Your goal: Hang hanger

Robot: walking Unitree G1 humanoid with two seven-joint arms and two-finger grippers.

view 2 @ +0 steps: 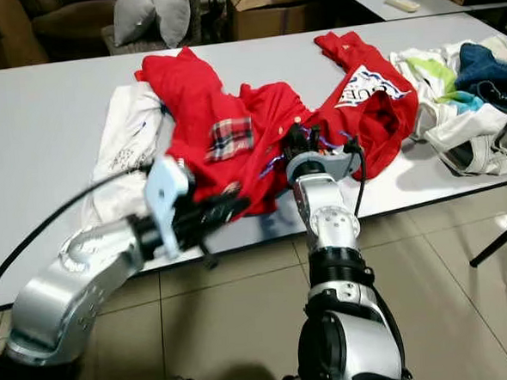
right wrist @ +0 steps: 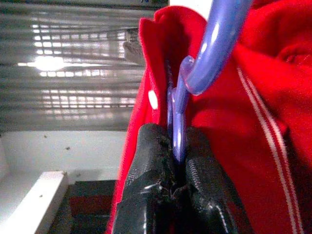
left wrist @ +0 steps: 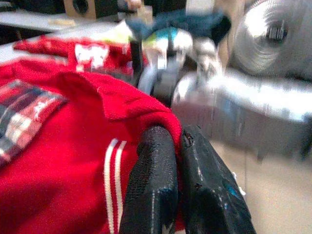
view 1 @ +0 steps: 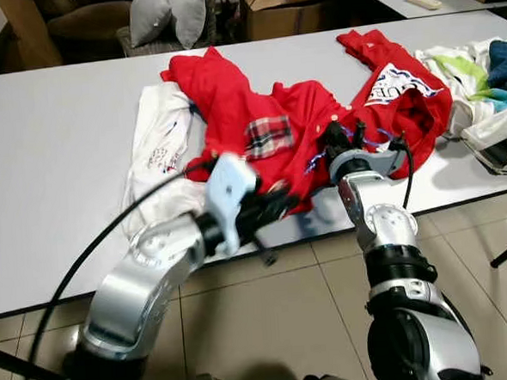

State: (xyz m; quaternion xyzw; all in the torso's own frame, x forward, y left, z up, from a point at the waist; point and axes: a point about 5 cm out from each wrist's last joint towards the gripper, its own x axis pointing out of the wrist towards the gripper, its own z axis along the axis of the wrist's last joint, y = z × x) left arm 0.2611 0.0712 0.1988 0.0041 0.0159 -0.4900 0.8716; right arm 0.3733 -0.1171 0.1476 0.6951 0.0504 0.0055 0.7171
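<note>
White table (view 1: 54, 159): red polo shirt (view 1: 231, 105) with plaid patch spread mid-table, overlapping a white garment (view 1: 160, 144) at its left. Heap of white, green and blue clothes (view 1: 479, 81) at right end. Remote control (view 1: 423, 0) on the rear table.

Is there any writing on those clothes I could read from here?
Red shirt, white chest patch: large letters, folded and too blurred to read.
White shirt: small scribbled marks, too small to read.
Nothing else carries legible text.
</note>
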